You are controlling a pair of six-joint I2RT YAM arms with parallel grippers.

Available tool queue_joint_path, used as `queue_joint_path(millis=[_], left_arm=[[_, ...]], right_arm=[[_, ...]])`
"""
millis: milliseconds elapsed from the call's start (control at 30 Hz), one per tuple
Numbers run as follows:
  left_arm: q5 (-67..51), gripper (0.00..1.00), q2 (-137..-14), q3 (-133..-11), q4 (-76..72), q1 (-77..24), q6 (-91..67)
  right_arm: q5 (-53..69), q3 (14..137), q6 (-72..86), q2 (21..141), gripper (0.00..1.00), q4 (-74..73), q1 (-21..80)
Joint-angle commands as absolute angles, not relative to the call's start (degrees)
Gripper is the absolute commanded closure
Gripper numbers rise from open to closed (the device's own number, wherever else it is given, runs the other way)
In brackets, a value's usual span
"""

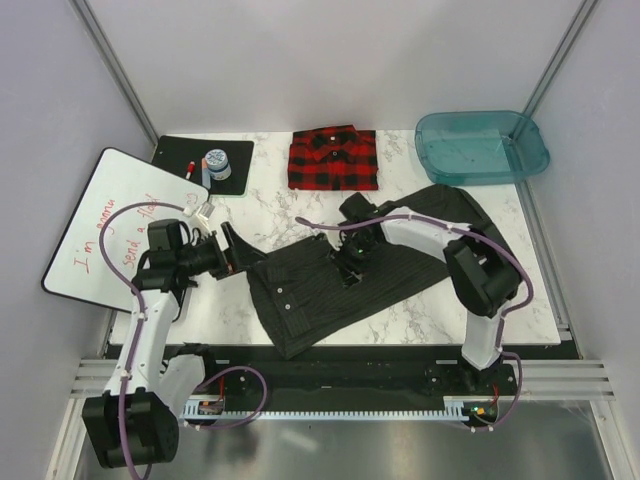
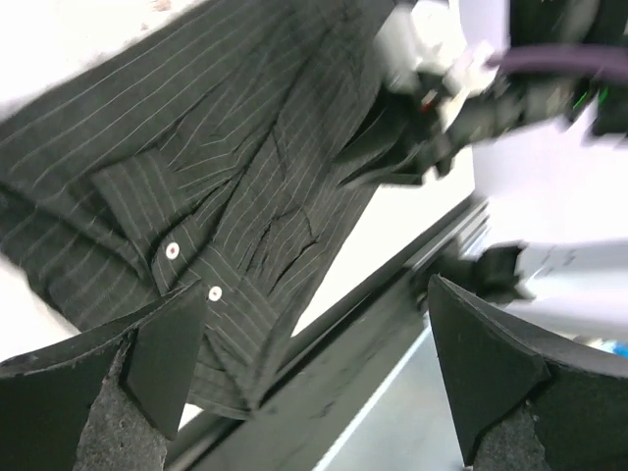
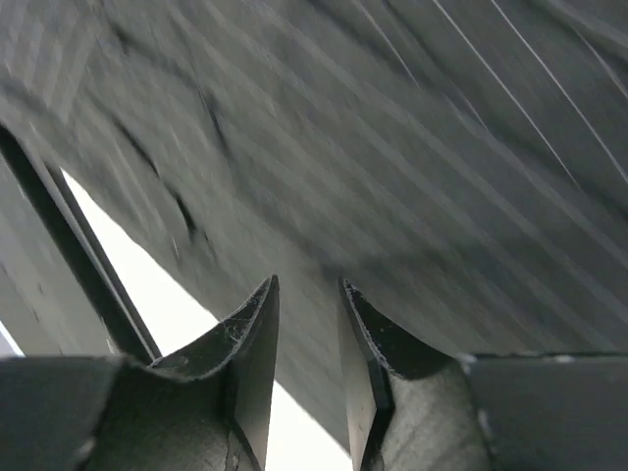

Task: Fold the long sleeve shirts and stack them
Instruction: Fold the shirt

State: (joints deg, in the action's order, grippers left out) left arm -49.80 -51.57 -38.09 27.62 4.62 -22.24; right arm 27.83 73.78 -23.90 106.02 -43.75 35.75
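The dark shirt (image 1: 320, 290) covers the middle and right of the tabletop (image 1: 270, 205), with the right claw (image 1: 350, 265) and its arm over it. Bare marble lies open between the dark shirt and the plaid shirt (image 1: 334, 160) at the far edge. The tub (image 1: 530, 160) blocks the far right corner. The mat (image 1: 180, 155), jar (image 1: 217, 163) and whiteboard (image 1: 100, 220) block the left.

The left claw (image 2: 316, 294) gapes wide, nothing between its fingers. Beyond it the dark pinstriped shirt (image 2: 196, 128) lies rumpled on the white worktop (image 2: 402, 221), reaching its edge, with two pale buttons (image 2: 173, 250) showing. The blurred right claw (image 2: 422, 147) meets the cloth.
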Motion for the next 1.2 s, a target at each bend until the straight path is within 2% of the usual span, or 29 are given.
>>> queue_joint_path(millis=[0,233,433,500,567,700,833,1167], left_arm=[[-48.3,0.01,-49.0,-36.1,28.2,7.4,-33.7],[-38.3,0.05,-51.5,-36.5,34.2,8.4,-32.1],[-29.7,0.07,-58.3,-39.5,32.9,8.8,-27.3],[-32.2,0.08,-65.3,-43.3,33.0,9.0,-21.5],[-32.3,0.13,-72.4,-47.3,33.6,9.0,-17.3],[-32.1,0.16,-79.9,-51.1,31.5,9.1,-11.8],[-31.7,0.21,-85.1,-51.7,28.7,9.1,-9.0],[-32.3,0.22,-94.3,-52.3,22.0,9.4,-7.4]], right_arm=[[31.4,75.2,-14.0,112.8,0.64,-33.1,38.1],[27.1,83.5,-2.5,125.1,0.67,-23.0,36.9],[27.1,86.2,2.8,125.6,0.67,-19.3,34.0],[27.6,85.7,2.4,125.1,0.67,-19.7,33.7],[27.9,84.8,1.8,124.1,0.67,-20.4,33.7],[28.2,82.0,0.9,122.9,0.67,-21.0,33.6],[28.1,80.7,0.4,122.1,0.67,-21.1,33.6],[28.5,79.6,0.5,122.1,0.67,-21.3,33.3]])
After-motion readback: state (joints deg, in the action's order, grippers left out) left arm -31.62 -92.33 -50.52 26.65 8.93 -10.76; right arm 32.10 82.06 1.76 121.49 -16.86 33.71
